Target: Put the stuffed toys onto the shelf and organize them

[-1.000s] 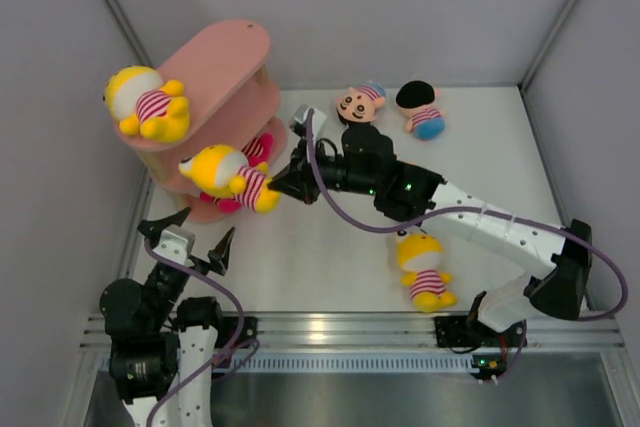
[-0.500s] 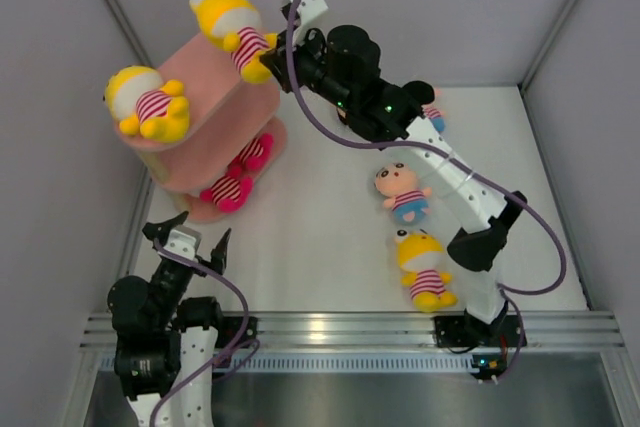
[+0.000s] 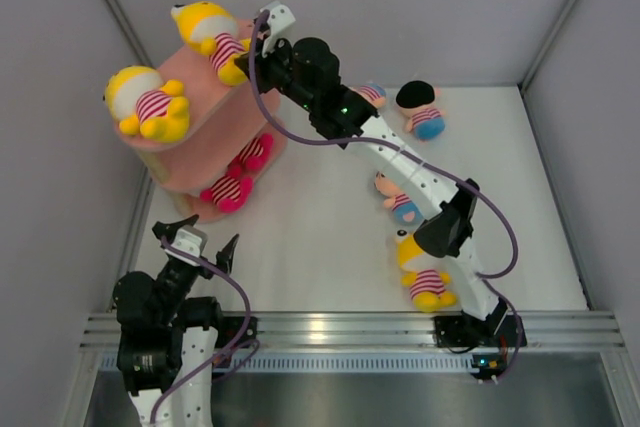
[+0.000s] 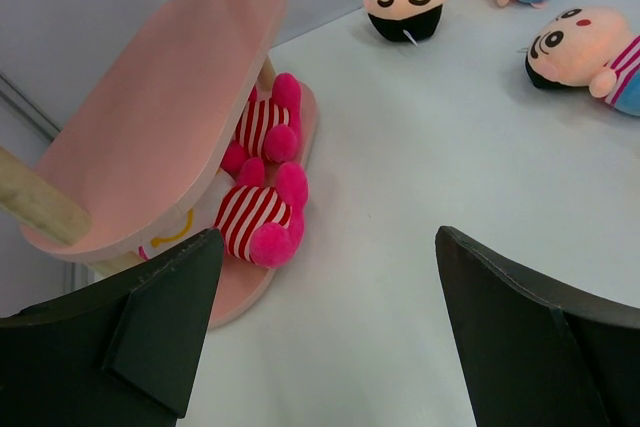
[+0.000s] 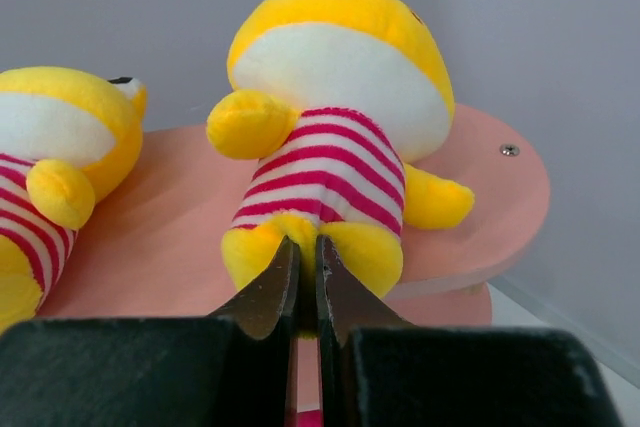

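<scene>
yellow toys (image 3: pixel 150 102): 3 | pink-faced toys (image 4: pixel 585 45): 3 | magenta toys (image 3: pixel 228 190): 2 | shelf (image 3: pixel 195 82): 1

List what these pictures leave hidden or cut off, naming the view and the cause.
Top external: pink-faced toy, partly behind the right arm.
Left wrist: magenta toys' heads, under a shelf board.
Right wrist: second yellow toy, beside the held yellow toy, cut by the left edge.

no readable text, no labels, no brand marks, no numbers in any view
</scene>
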`<state>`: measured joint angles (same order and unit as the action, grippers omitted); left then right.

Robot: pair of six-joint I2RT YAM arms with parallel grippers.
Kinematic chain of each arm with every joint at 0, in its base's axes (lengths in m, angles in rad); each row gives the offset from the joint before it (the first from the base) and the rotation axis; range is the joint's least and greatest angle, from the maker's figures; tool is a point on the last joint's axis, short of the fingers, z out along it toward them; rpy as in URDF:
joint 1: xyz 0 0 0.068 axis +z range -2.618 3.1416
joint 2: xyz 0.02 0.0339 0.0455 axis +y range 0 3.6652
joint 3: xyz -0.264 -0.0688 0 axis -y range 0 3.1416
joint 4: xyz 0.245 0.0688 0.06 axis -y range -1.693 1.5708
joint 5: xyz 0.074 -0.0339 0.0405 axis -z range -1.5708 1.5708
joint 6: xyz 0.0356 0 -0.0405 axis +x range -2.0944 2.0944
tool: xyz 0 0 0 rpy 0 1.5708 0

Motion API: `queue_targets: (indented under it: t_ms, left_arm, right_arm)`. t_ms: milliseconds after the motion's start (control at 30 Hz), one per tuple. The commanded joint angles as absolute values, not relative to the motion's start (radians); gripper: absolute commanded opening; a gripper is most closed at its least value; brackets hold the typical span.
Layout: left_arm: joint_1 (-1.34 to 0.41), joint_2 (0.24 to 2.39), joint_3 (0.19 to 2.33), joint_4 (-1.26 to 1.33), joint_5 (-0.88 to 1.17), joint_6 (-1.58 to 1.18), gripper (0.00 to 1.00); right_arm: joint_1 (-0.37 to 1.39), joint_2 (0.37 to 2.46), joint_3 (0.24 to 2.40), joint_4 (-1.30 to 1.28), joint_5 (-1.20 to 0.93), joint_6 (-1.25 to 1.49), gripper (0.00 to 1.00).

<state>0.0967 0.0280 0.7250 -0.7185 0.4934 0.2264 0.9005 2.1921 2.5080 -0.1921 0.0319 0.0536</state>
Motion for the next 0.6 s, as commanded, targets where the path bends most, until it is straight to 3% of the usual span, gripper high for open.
queue_targets:
  t_ms: [0,567]
  left_arm:
    - [0.095,0.017,0.721,-0.695,0.511,0.216,0.93]
    - [0.095,0.017,0.719,-0.695,0.511,0.218,0.93]
  right_arm:
    - [0.922,2.197,2.548,-0.110,-0.024,0.074,0.00]
    - [0.977,2.186,2.482,-0.121,-0.026,0.037,0.03]
